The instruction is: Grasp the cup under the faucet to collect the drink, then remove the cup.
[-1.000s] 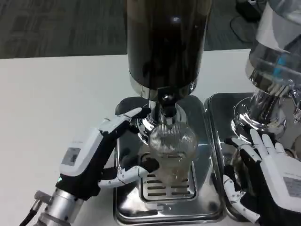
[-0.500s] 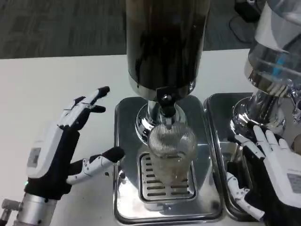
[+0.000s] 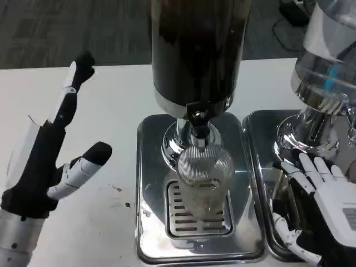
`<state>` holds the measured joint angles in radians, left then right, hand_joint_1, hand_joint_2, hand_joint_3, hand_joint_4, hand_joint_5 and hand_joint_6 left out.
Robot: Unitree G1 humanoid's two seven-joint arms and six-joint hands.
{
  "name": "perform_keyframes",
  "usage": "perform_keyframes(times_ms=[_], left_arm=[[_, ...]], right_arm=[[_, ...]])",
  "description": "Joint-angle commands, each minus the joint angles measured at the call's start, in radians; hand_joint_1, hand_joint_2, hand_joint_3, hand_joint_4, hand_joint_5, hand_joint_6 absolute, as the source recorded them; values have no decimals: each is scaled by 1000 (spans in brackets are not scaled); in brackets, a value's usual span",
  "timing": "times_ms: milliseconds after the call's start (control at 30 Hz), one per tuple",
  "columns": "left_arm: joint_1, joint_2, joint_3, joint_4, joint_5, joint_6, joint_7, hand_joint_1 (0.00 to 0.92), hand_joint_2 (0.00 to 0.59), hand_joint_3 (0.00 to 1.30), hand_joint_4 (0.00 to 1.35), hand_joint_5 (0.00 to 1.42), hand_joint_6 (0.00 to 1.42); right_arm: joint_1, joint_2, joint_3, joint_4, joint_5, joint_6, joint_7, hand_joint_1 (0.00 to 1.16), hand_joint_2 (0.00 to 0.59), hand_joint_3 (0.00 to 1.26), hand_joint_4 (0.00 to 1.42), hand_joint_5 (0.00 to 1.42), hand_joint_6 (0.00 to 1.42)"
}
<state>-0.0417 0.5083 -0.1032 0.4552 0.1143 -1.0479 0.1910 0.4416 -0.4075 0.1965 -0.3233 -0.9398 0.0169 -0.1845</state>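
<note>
Cup (image 3: pixel 203 181) stands on tray (image 3: pixel 146 167) grille, under faucet (image 3: pixel 198 130). Clear ribbed plastic: likely light, slick, crushable; grip mid-wall, gently. Left hand (image 3: pixel 47 161) spread wide, empty, over table's left side. Right hand (image 3: pixel 322 206) open, empty, at right tray.

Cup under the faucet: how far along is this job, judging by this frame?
Done: the cup stands on the drip tray beneath the faucet; whether any drink has been collected cannot be told. In hand: nothing. The left robot hand is raised, open, over the table, apart from the cup; the right robot hand rests open by the second dispenser. Left: grasp the cup and remove it.
</note>
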Motion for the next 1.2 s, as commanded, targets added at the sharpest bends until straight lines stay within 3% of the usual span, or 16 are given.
perform_keyframes(times_ms=[33,167,433,700,933,1033,1200], left_arm=[[-7,25,-23,-93,-201,29,-214,0,127,0,0,34,0],[-16,28,-31,-185,-402,84,-393,0,142,69,0,139,64],[-10,-4,13,-328,-596,234,-627,0,147,84,0,151,78],[11,-40,74,-444,-688,383,-780,0,153,120,0,165,93],[26,-62,119,-550,-702,482,-864,0,170,85,0,167,98],[23,-75,123,-552,-699,529,-898,0,164,84,0,197,125],[-28,-85,115,-487,-687,604,-972,0,155,25,0,124,69]], right_arm=[[-1,-17,-7,14,0,-18,-2,348,494,88,0,0,0],[3,-11,-11,15,-2,-13,-10,348,487,78,0,0,0],[5,-5,-13,15,4,-16,-14,346,483,68,0,0,0],[-6,13,-11,22,11,-12,-20,346,482,65,0,0,0],[-20,30,-5,31,9,-7,-20,346,482,65,0,0,0],[-25,38,-6,36,11,-6,-23,346,482,65,0,0,0],[-21,54,-3,38,3,-2,-29,346,482,65,0,0,0]])
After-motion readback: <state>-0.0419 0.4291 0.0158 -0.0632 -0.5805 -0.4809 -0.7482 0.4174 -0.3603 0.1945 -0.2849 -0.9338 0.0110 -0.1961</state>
